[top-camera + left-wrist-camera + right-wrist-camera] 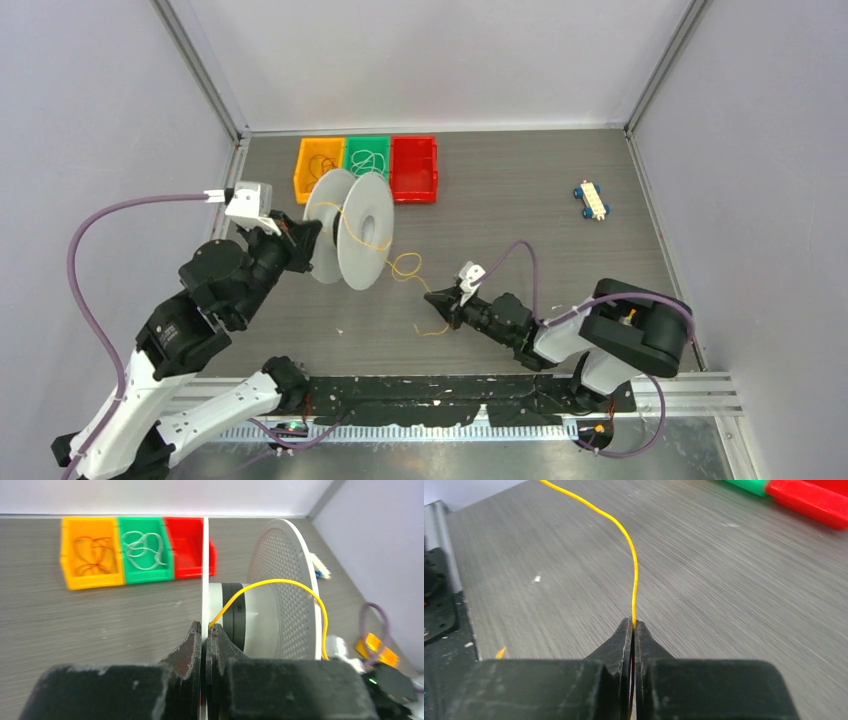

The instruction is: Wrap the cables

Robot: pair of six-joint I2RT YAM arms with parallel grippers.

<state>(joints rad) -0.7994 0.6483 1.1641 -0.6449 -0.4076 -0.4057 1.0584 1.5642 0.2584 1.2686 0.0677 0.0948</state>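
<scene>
The yellow-orange cable [405,265] runs from a white spool [362,232] in loose curls across the table to my right gripper [432,297]. The right gripper [633,624] is shut on the cable [634,565], which rises from between its fingertips. My left gripper [300,235] holds the spool on its side. In the left wrist view the left gripper [205,627] is shut on the spool's thin near flange [204,570]. There the cable [280,581] arcs from beside the fingertips over the hub and the perforated far flange [287,590].
Orange [318,165], green [368,155] and red [414,168] bins stand in a row at the back; the orange holds dark-red wire and the green holds white wire. A small toy car [592,200] lies at the back right. Black tape runs along the near edge.
</scene>
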